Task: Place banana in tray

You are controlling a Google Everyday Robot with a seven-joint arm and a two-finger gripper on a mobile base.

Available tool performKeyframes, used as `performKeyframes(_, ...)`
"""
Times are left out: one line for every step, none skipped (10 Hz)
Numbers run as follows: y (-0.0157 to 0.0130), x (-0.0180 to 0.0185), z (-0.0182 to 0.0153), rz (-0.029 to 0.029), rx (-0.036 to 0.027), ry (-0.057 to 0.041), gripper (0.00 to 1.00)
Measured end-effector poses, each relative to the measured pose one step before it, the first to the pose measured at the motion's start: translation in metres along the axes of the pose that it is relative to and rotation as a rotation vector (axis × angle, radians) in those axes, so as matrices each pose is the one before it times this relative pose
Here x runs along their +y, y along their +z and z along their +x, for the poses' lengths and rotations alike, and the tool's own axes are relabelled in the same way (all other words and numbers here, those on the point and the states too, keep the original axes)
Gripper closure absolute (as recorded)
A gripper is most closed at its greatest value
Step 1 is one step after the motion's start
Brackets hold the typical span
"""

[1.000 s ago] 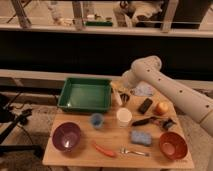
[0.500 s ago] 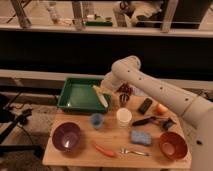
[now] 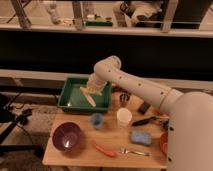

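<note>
1. The jaws hang above the far left part of a light wooden surface [image 3: 80, 156].
2. Behind the jaws, a pale ledge [image 3: 30, 75] runs under a dark wall panel [image 3: 50, 52].
3. Left of the jaws, a black stand [image 3: 12, 117] sits on speckled floor [image 3: 35, 129].
4. Beyond the jaws, up high, are pale rail posts [image 3: 77, 10].

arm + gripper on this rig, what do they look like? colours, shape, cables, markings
The arm is off-white: thick rounded tube links with bulbous joints, widening into a broad pale shell at the lower right. A row of small dark dots runs along the forearm link. No loose cables or lettering show. The gripper, above the green tray, is the same cream tone and blends with the wrist; its detail cannot be made out.
</note>
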Motion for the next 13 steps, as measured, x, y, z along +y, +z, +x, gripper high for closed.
performKeyframes(0.00897,-0.00695,0.00954,0.0009,0.00989,0.00214,0.9)
performKeyframes(0.01267,-0.01511,0.01302,0.00319,0.01784,0.00671,0.89)
performKeyframes(0.00055,-0.00175,0.0015,0.00125,0.00224,0.00105,0.86)
performKeyframes(-0.00112,0.00137,0.00259,0.00027,0.00195,0.0036,0.75)
performKeyframes(0.00025,0.00002,-0.00017,-0.00035,-0.00015,-0.00023,0.67)
performKeyframes(0.00033,-0.00038,-0.00078,-0.00018,-0.00063,-0.00108,0.57)
performKeyframes(0.00002,-0.00018,-0.0002,0.00011,-0.00007,-0.00033,0.47)
performKeyframes(-0.00013,0.00021,0.00034,0.00003,0.0002,0.00054,0.35)
performKeyframes(-0.00002,0.00013,0.00017,-0.00006,0.0001,0.00022,0.25)
performKeyframes(0.00002,-0.00002,-0.00007,-0.00003,-0.00006,-0.00009,0.21)
performKeyframes(0.0,0.00001,0.00002,0.00002,0.0,0.0001,0.2)
performKeyframes(0.00001,0.00004,0.00003,-0.00006,0.00004,-0.00006,0.2)
performKeyframes(0.0,-0.00005,-0.00007,0.0,-0.00008,-0.00007,0.2)
